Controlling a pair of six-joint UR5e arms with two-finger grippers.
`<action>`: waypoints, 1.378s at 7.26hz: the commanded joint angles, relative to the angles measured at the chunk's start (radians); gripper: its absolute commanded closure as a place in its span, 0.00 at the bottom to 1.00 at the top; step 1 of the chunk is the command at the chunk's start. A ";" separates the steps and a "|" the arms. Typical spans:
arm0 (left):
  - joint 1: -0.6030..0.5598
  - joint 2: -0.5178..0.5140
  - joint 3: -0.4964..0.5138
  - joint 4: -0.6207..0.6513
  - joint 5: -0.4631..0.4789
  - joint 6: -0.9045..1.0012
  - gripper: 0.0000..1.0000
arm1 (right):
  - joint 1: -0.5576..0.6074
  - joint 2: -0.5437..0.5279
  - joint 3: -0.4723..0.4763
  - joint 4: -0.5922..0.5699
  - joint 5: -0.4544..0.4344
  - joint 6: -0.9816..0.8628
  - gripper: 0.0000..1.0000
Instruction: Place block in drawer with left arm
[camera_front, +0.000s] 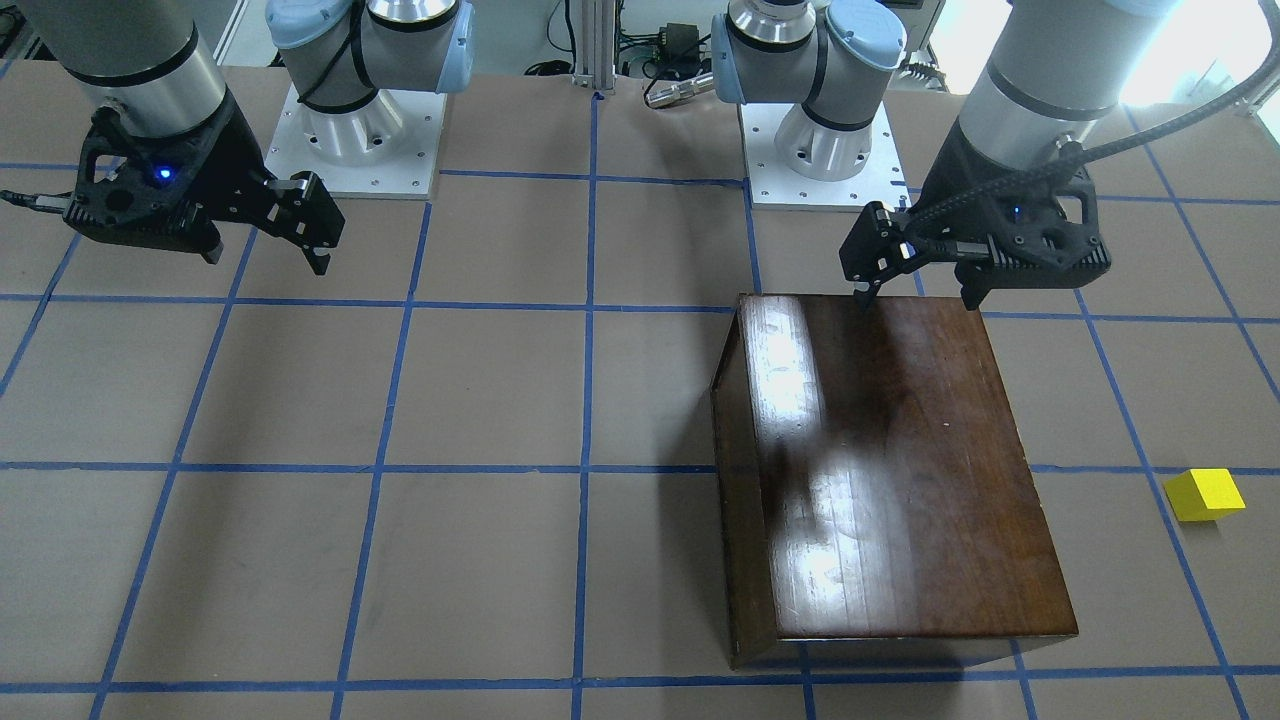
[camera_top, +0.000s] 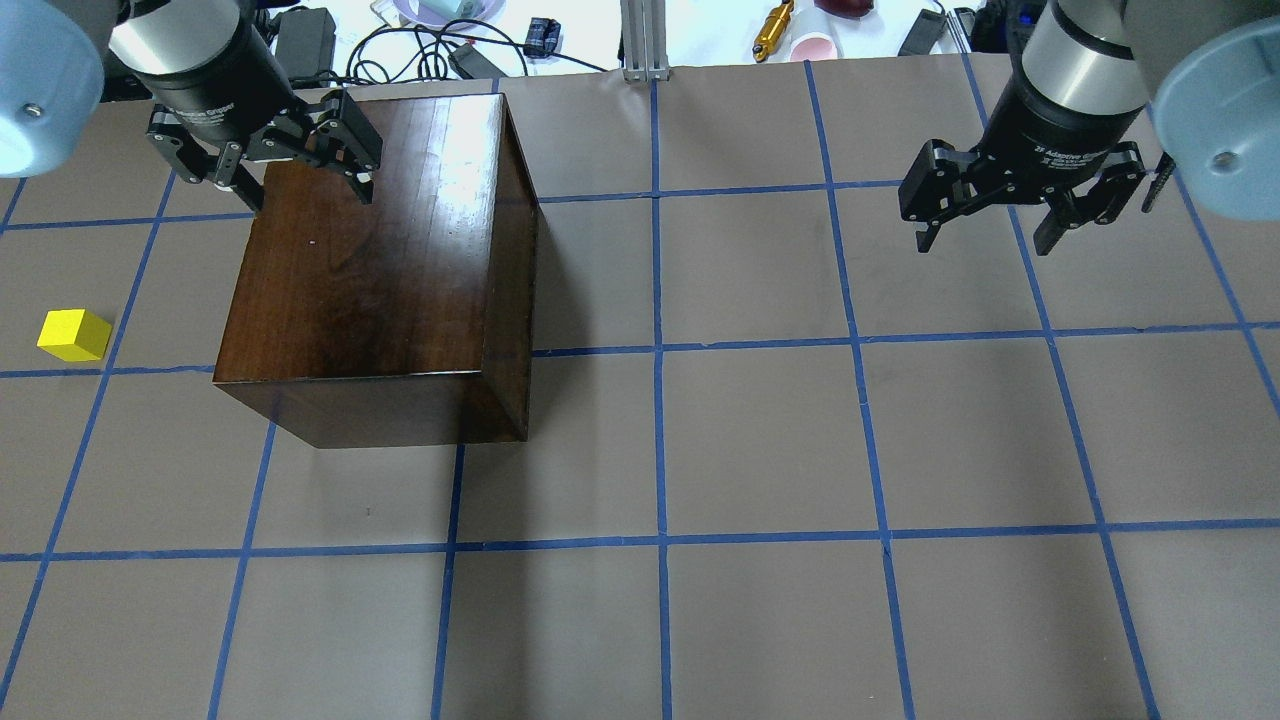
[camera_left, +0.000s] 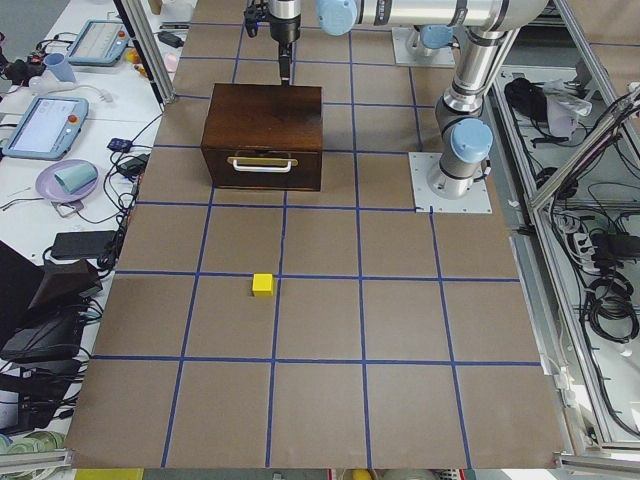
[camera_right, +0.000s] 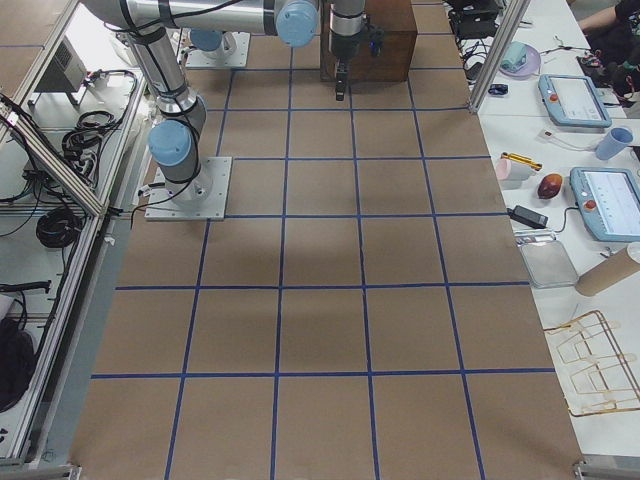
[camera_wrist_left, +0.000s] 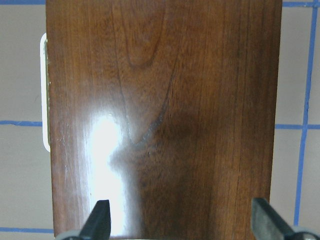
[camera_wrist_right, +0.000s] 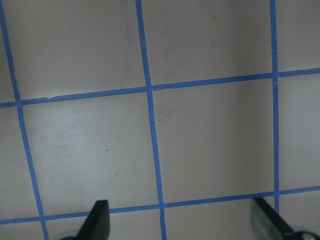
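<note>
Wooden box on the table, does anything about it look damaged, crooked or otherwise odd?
Nothing stands out: the wooden box sits flat and looks intact, its drawer is shut, and the yellow block lies apart from it.

right tool (camera_top: 982, 247) | label (camera_top: 1075, 153) on body: "2F Adaptive Gripper", faint | nothing else legible

The brown table (camera_wrist_right: 215, 140) fills the view, ruled into squares by blue tape (camera_wrist_right: 155, 150). One tape crossing (camera_wrist_right: 148, 89) sits left of centre in the upper half. Further vertical lines run well to its right and left. Below the crossing, at the bottom edge, the right gripper (camera_wrist_right: 182, 222) shows two dark fingertips (camera_wrist_right: 98, 220) spread wide apart, with only tabletop between them.
</note>
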 joint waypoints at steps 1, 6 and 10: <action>0.002 -0.002 0.002 0.011 -0.023 -0.007 0.00 | 0.000 0.000 0.000 0.000 0.000 0.000 0.00; 0.002 0.009 0.002 0.010 -0.025 -0.010 0.00 | 0.000 0.000 0.000 0.000 0.000 0.000 0.00; 0.002 0.017 -0.001 0.010 -0.021 -0.010 0.00 | 0.000 0.000 0.000 0.000 0.000 0.000 0.00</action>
